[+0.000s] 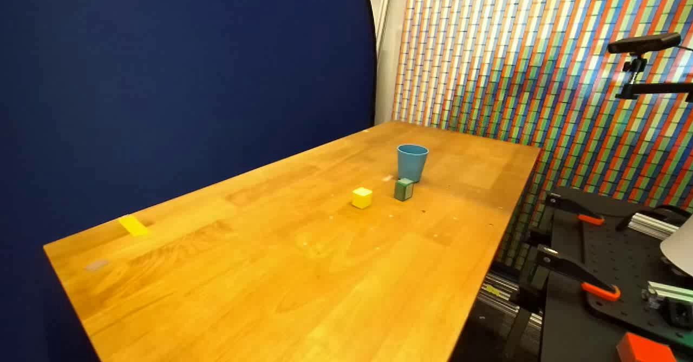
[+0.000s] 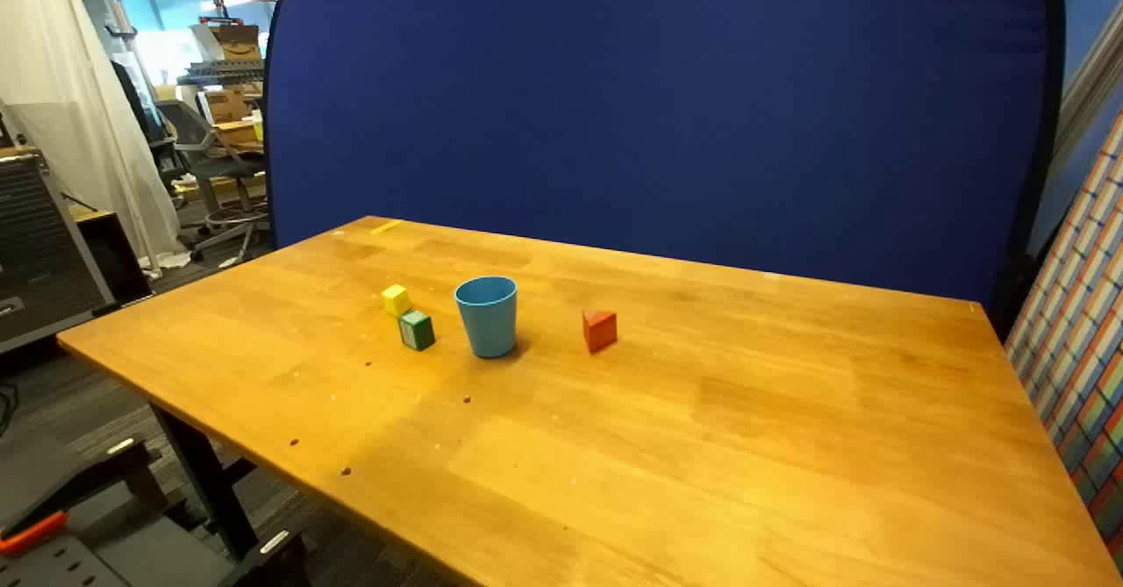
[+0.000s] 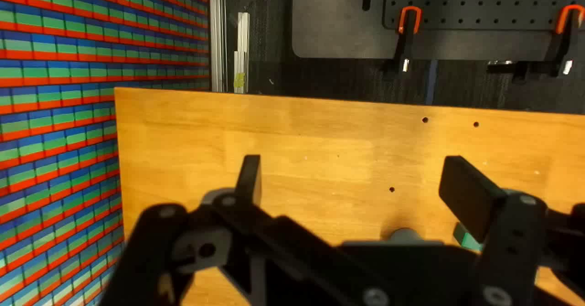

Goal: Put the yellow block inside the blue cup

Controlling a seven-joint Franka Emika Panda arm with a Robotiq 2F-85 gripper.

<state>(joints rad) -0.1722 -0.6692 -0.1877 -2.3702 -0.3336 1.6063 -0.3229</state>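
Bright yellow block (image 1: 361, 198), upright blue cup (image 2: 489, 324), nearby green block (image 2: 417, 331), red block (image 2: 600, 331): all below the wide-spread, empty gripper (image 3: 355, 178).

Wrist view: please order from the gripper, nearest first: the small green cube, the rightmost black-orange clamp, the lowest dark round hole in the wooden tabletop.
1. Dark round hole in the wooden tabletop: seen through the open gripper.
2. Small green cube: lower right, partly behind the gripper.
3. Black-orange clamp: upper right, beyond the tabletop.
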